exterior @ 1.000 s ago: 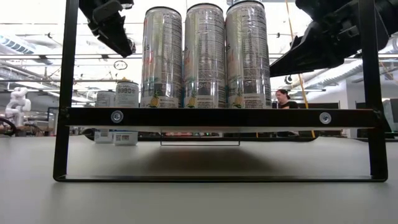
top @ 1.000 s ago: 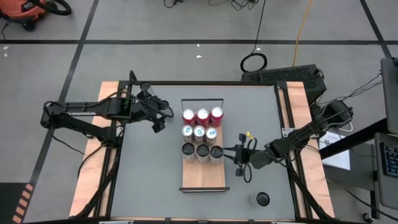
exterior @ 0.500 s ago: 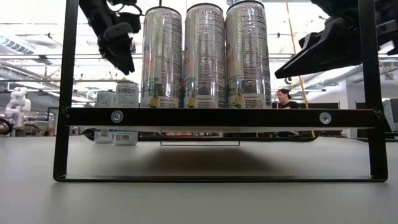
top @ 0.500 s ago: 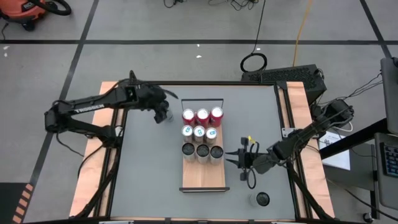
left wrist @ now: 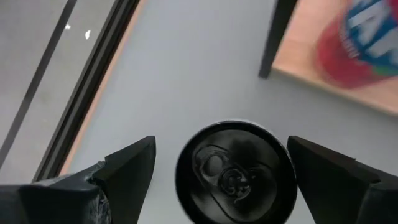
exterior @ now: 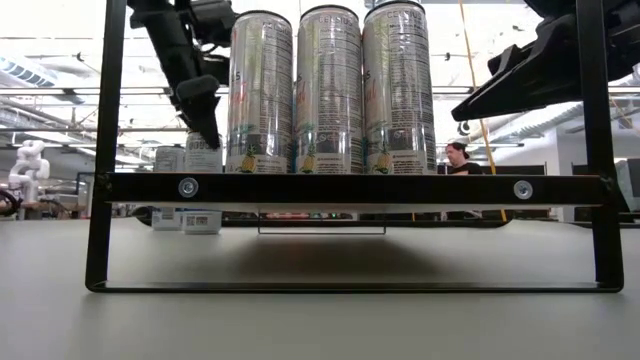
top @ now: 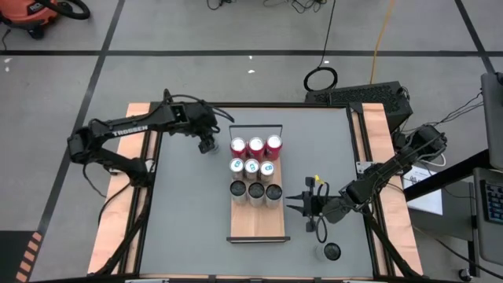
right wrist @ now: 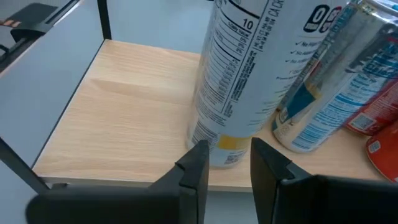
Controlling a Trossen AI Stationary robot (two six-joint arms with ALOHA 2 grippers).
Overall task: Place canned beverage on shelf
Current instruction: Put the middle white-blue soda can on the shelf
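Observation:
The shelf (top: pixel 258 225), a light-wood board with a wire rail at its far end, carries several upright cans in three rows. A black-topped can (left wrist: pixel 233 171) stands on the grey table just left of the shelf's far end. My left gripper (top: pixel 207 144) hovers over it, open and pointing steeply down. Its fingers (left wrist: pixel 127 165) stand on either side of the can's top without touching it. My right gripper (top: pixel 289 203) is shut and holds nothing. It hangs beside the shelf's right edge, aimed at the nearest silver can (right wrist: pixel 249 68).
Another dark-topped can (top: pixel 332 251) stands on the table near the front right corner. The near half of the shelf board (right wrist: pixel 124 118) is bare wood. Pale wooden strips (top: pixel 126 196) border the table on both sides.
My left gripper has swung toward the shelf's far left corner and come down, tipping more steeply, until it stands over the lone can; it has stayed open. My right gripper has drifted a little toward the table's near edge beside the shelf.

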